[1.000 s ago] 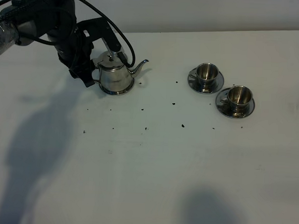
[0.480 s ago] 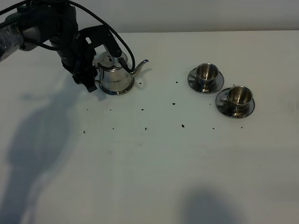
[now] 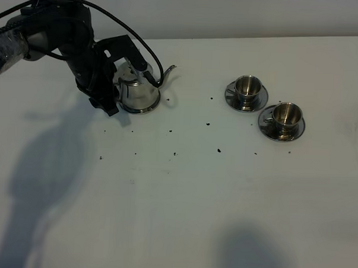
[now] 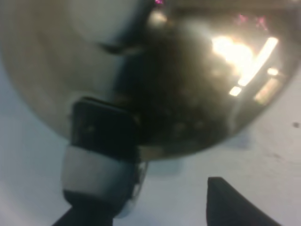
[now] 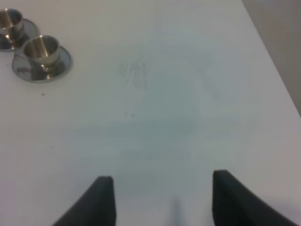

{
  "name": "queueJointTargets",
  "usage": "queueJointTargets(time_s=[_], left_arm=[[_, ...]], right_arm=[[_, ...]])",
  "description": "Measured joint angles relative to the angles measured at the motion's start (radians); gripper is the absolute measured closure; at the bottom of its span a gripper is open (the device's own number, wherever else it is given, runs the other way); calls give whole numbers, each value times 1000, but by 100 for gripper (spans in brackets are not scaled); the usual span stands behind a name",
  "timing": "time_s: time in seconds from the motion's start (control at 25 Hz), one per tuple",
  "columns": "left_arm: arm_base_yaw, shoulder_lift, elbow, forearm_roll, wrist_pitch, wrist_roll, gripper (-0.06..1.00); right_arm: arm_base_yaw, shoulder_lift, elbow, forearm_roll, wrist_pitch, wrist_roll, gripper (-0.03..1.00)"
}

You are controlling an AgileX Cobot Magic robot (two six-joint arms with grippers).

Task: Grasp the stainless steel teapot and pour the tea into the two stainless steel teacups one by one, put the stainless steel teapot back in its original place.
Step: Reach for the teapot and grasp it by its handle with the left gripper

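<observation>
Left fingers: the left gripper (image 3: 123, 79) has its dark fingers (image 4: 101, 141) part open at the handle side of the pot. One lies against the handle side and the other stands clear of the wall, so nothing is clamped.
Right fingers: the right gripper (image 5: 162, 200) hangs over bare table, its tips held apart with nothing between them.
Table: the flat white tabletop (image 3: 182, 193) is dotted with small dark specks (image 3: 218, 150).
Teapot: the shiny squat stainless steel teapot (image 3: 138, 92) stands at the far left, its thin curved spout (image 3: 167, 70) pointing toward the cups.
Teacups: the two small shiny steel teacups (image 3: 247, 85) (image 3: 285, 113) sit on round steel saucers, well apart from the pot. No tea shows in them.
Coaster: the flat round steel coaster (image 3: 145, 109) shows only as a rim under the pot's base.
Step in hand: it looks like the grasp, with no pouring begun.
Doing it well: the gripper should centre on the loop handle and close squarely so the slick steel cannot twist. It should lift straight up with the pot level.
</observation>
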Motion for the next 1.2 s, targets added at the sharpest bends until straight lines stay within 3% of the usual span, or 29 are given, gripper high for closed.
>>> queueJointTargets(time_s=[0.28, 0.76, 1.2], left_arm=[[0, 0, 0, -18, 64, -16, 46], [1, -72, -8, 25, 108, -150, 46], [1, -111, -13, 9, 185, -176, 46]], right_arm=[[0, 0, 0, 0, 0, 0, 52], [0, 0, 0, 0, 0, 0, 52], [0, 0, 0, 0, 0, 0, 52]])
